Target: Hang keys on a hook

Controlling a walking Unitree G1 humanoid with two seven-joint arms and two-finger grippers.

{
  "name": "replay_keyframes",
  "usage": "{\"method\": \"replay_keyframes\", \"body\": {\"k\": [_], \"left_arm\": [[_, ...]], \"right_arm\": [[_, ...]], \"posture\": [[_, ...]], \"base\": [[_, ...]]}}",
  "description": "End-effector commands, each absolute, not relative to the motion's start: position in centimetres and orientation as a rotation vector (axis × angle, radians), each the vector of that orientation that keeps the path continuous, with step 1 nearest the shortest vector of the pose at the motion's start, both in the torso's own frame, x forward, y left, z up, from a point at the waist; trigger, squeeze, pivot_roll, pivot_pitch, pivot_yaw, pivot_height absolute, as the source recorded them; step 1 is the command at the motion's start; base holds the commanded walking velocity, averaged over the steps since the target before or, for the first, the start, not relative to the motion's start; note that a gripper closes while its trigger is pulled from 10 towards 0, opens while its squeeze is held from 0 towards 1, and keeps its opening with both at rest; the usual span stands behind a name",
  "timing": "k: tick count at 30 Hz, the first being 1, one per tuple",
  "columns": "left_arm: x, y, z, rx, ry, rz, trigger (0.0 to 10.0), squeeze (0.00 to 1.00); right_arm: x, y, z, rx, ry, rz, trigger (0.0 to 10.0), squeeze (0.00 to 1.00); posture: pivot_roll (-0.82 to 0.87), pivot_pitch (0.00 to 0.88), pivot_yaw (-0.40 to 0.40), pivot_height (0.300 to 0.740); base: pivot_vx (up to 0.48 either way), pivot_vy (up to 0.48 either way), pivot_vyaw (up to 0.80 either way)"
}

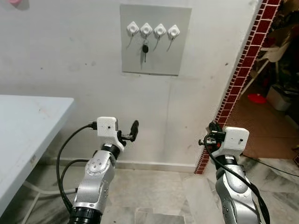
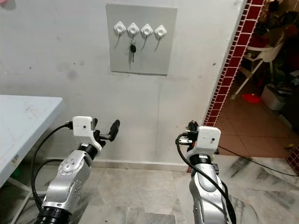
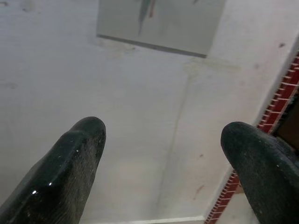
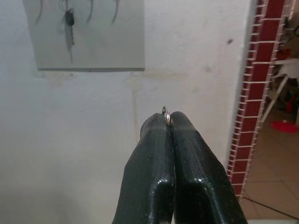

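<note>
My right gripper [image 4: 169, 122] has glossy black fingers [image 4: 149, 177], smooth like hard rubber or plastic, pressed together on a thin shiny metal ring [image 4: 165, 111]. My left gripper [image 3: 163, 140] has the same black fingers [image 3: 70, 168], wide apart, faintly speckled and less shiny. My arms [image 1: 96, 177] are brushed silver metal with matt white plastic housings at the wrists. The wall [image 1: 70, 60] is matt, rough, stained plaster. On it sits a flat grey matt panel [image 1: 173, 58] with 4 white plastic hooks [image 1: 160, 31]; 1 carries a key [image 1: 145, 49] with a black head. The doorway edge [image 1: 238, 79] is glossy dark red tile. The floor [image 1: 154, 186] is polished marble-like stone. The surface [image 1: 23, 121] looks smooth and pale.
</note>
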State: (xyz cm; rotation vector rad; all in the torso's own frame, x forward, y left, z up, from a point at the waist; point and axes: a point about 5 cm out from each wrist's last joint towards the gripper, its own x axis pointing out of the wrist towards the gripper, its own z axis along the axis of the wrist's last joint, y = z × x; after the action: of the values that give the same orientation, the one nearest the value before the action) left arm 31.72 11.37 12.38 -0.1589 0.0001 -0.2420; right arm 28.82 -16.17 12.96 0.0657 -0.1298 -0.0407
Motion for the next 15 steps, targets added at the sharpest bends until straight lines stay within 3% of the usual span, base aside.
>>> {"method": "replay_keyframes", "body": {"k": [1, 15], "left_arm": [[31.85, 11.35, 12.69, -0.116, -0.016, -0.246, 10.0, 0.00], [31.82, 11.13, 12.69, -0.104, -0.019, -0.256, 10.0, 0.00]], "right_arm": [[28.90, -15.88, 13.52, 0.075, -0.156, -0.029, 10.0, 0.00], [28.81, -15.75, 13.44, 0.078, -0.154, -0.026, 10.0, 0.00]], "posture": [[0.02, 0.000, -0.041, 0.740], [0.02, 0.000, -0.041, 0.740]], "base": [[0.446, 0.000, 0.00], [0.469, 0.000, 0.00]]}}
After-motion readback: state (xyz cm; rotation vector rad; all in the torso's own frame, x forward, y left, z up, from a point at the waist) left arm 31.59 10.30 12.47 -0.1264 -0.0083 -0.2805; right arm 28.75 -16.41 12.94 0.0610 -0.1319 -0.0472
